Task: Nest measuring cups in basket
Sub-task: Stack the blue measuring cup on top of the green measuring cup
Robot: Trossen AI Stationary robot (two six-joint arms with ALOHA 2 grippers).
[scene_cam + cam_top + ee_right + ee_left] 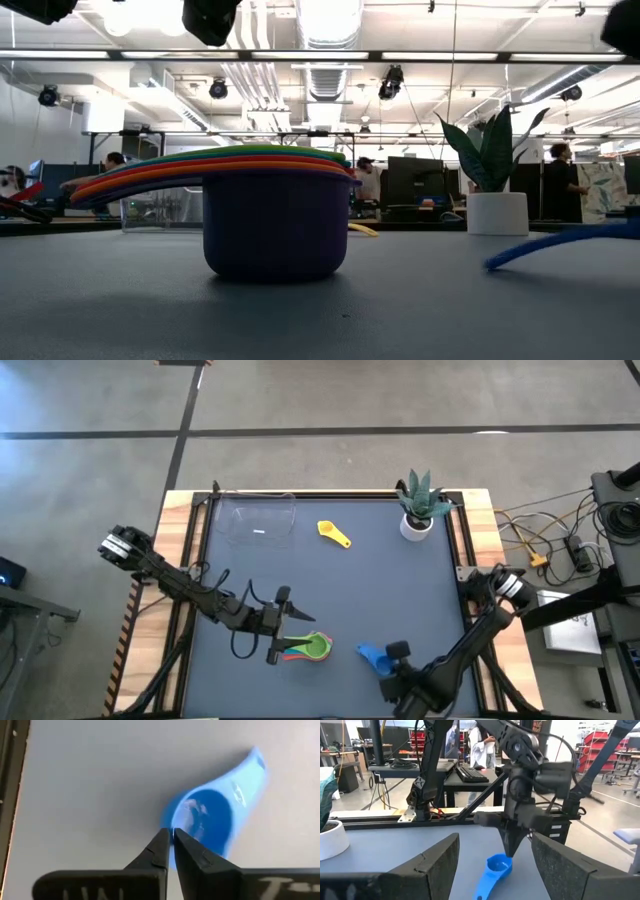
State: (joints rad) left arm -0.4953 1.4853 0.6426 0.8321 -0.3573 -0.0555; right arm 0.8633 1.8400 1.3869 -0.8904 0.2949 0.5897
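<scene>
Four nested measuring cups (305, 649) sit near the table's near edge, just beside the partly open, empty left gripper (280, 625). To their right, the right gripper (392, 656) pinches the blue cup's (207, 820) rim. The yellow cup (333, 533) lies beside the basket (262, 520), near the far edge.

Grey concrete floor (330, 400); bright ceiling lights (330, 20) overhead.

Probably an open lab-office: exposed ceiling ducts (325, 40), monitor desks (415, 185), seated people.
</scene>
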